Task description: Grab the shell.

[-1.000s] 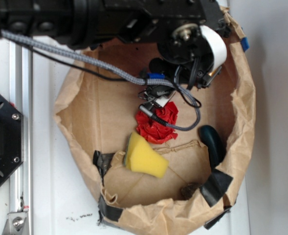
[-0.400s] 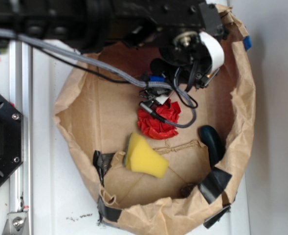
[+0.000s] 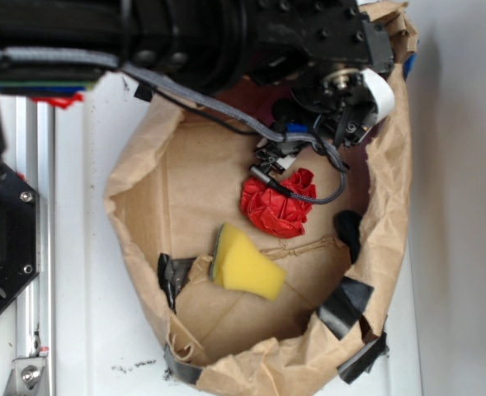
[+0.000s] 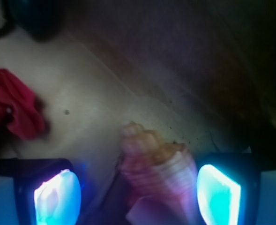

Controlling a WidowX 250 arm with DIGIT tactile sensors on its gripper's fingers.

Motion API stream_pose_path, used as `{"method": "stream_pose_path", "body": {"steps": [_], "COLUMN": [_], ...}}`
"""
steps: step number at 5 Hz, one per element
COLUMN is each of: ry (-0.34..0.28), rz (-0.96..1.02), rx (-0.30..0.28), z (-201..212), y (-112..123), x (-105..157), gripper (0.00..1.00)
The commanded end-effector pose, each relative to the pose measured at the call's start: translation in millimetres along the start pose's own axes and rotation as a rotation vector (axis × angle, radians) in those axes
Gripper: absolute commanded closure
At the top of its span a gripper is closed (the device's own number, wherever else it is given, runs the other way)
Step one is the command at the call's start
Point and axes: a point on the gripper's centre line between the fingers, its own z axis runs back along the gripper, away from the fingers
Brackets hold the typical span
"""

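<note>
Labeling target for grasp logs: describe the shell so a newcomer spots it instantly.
Look inside the brown paper bag, under the gripper near the bag's back wall. In the wrist view, the shell sits between the two glowing fingers. It is ribbed, tan-pink and conical, unlike the crumpled red paper beside it.

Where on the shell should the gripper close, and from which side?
Across the ribbed body of the shell, at its broad part. In the wrist view it already lies between the two lit fingertips, spire pointing away from the camera, near the paper wall. So close straight on from above; the taper argues against pinching nearer the tip.
</note>
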Motion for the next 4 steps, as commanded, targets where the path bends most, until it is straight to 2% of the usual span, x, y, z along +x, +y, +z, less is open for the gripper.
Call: {"method": "stream_pose_path", "body": {"steps": [1,2,3,4], "ry": [-0.004,0.014,0.002,0.0], "rz": [-0.001,-0.001,0.014,0.015], "rx": [0.039,0.044,0.039,0.054], "z": [-3.3,-10.9,-7.5,-4.7], "y": [18.6,19.9,20.4,18.5], "x": [17.7,19.0,17.8,16.2], "gripper": [0.0,0.0,1.0,1.0]}}
